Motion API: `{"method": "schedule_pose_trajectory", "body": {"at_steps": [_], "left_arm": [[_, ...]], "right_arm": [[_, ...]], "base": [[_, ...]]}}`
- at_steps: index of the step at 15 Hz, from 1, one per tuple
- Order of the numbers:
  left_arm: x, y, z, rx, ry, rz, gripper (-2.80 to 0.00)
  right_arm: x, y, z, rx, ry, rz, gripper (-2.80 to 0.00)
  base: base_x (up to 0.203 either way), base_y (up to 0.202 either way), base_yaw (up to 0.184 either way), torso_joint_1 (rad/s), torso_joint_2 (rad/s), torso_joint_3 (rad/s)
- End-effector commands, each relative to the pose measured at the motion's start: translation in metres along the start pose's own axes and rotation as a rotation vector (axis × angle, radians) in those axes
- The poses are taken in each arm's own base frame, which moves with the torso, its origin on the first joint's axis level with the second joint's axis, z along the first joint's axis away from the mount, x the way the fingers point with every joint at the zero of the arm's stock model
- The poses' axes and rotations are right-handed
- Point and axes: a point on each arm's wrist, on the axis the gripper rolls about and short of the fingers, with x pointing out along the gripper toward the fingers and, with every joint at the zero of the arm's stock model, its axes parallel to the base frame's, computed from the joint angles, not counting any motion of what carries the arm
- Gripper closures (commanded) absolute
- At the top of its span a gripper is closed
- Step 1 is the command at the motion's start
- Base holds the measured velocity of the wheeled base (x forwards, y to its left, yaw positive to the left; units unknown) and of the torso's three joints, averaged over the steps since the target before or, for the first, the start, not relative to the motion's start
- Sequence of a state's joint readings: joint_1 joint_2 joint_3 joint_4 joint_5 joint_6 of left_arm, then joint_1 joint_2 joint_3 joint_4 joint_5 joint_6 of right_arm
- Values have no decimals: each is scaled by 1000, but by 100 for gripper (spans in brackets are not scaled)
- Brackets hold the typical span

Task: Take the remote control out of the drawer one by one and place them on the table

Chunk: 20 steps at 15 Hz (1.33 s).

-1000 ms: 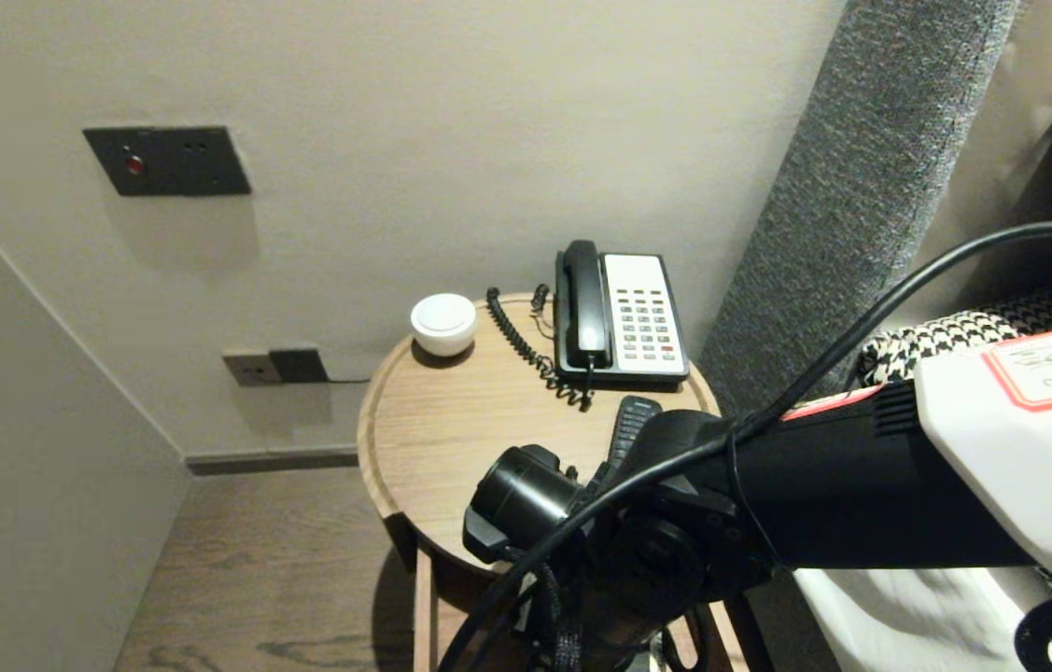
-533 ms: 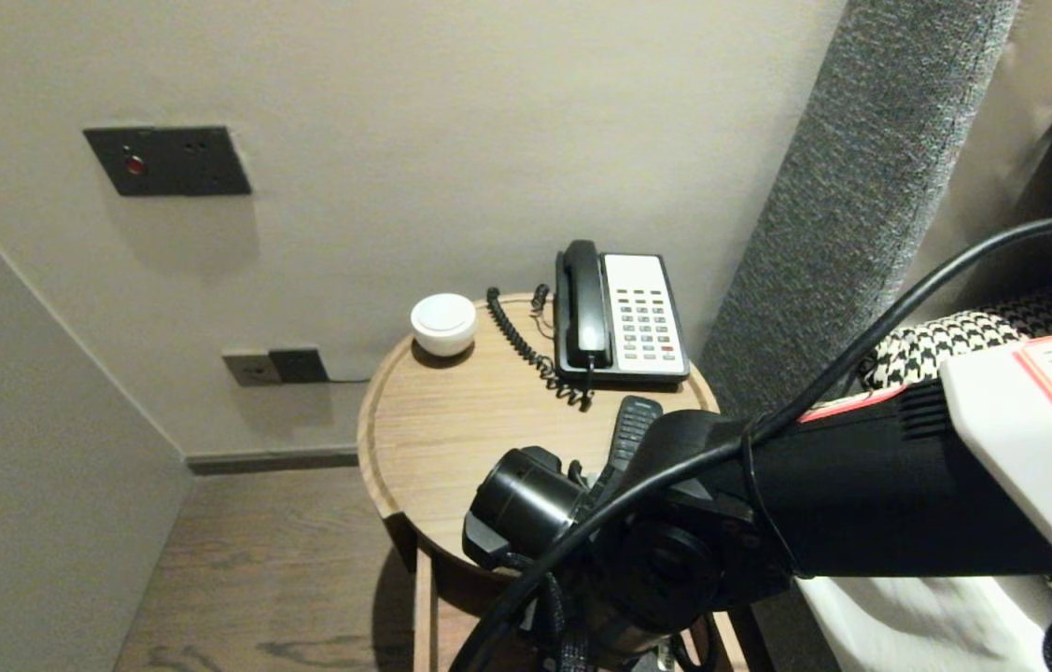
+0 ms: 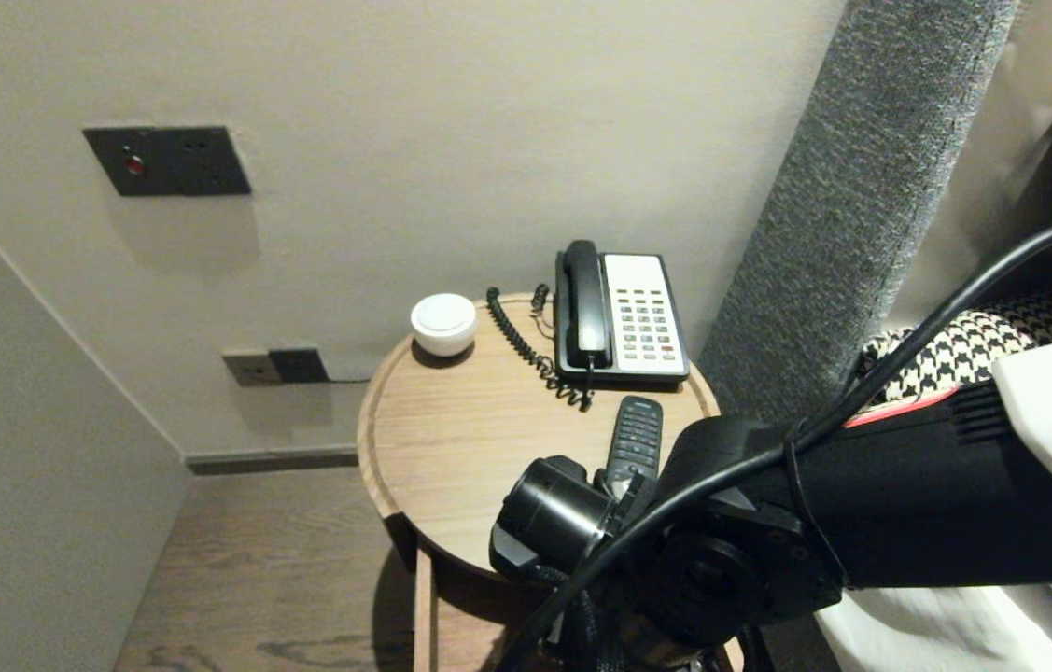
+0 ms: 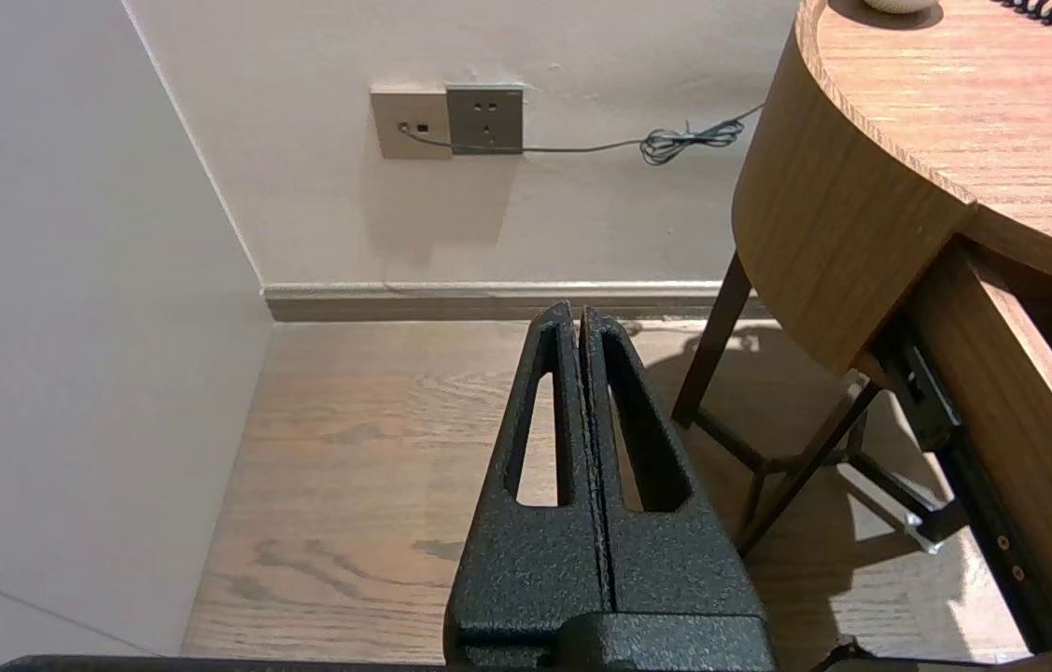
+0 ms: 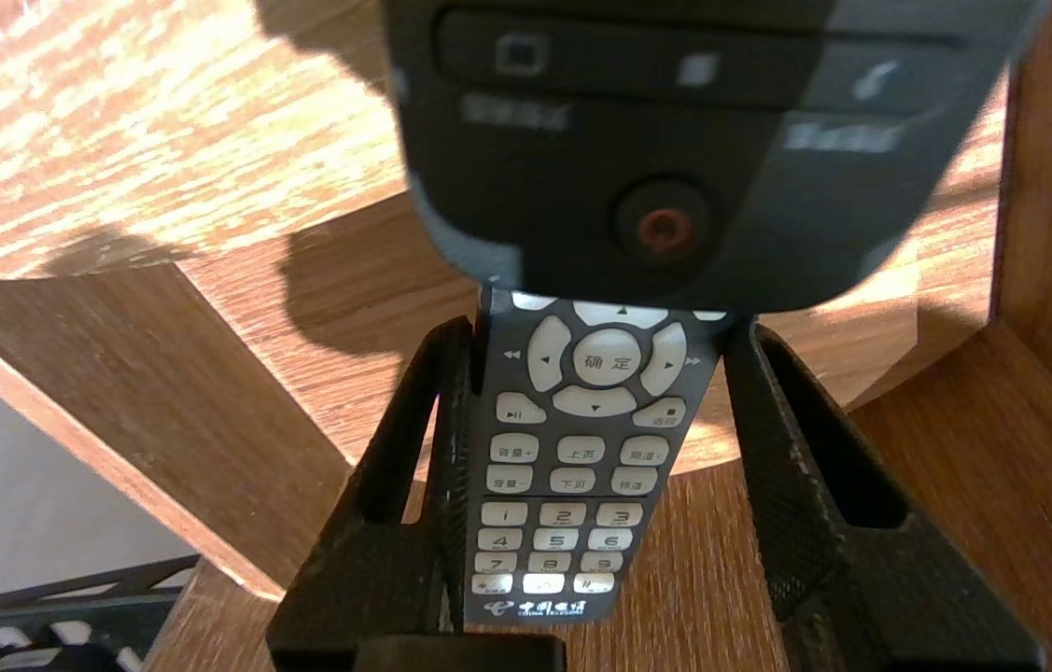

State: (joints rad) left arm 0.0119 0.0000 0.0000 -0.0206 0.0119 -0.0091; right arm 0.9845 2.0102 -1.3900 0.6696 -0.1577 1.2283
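Note:
A dark remote control [image 5: 572, 448] with white keys lies between the fingers of my right gripper [image 5: 605, 325], which is shut on its lower half. The finger pads press its two long edges. In the head view another remote [image 3: 635, 437] lies on the near right part of the round wooden table [image 3: 451, 420], its lower end hidden behind my right arm [image 3: 750, 541]. My left gripper [image 4: 575, 313] hangs shut and empty over the floor, left of the table.
A black and white telephone [image 3: 619, 313] with a coiled cord and a white round puck [image 3: 442, 323] sit at the back of the table. A drawer [image 4: 1002, 373] stands open under the tabletop. A grey headboard [image 3: 862, 187] and a bed lie to the right.
My right arm has shifted right and lower in the head view, uncovering more of the remote on the table. That remote's far end stays at about the same spot. The left arm has not moved.

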Motion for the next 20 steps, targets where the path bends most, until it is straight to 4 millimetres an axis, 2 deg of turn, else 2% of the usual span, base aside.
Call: {"method": "schedule_pose_trajectory", "body": {"at_steps": [1,4,9,17,20], "left_arm": [[0,0,0,0,-2,1,0],[0,0,0,-2,-4,1,0],[0,0,0,-1,-3,1,0],[0,0,0,-1,-4,1,0],[0,0,0,-1,-2,1,0]], "right_arm": [[-5,-2,3,27,22,21,0],[-5,-6,8,85,110,41,0],[2,-16,13,121,130,11,0],[4,-29,7,145,197,-5,0],[-3,-35,6,143,196,-2,0]], "base": [[0,0,0,0,0,0],[0,0,0,0,0,0],[0,0,0,0,0,0],[0,0,0,0,0,0],[0,0,0,0,0,0]]}}
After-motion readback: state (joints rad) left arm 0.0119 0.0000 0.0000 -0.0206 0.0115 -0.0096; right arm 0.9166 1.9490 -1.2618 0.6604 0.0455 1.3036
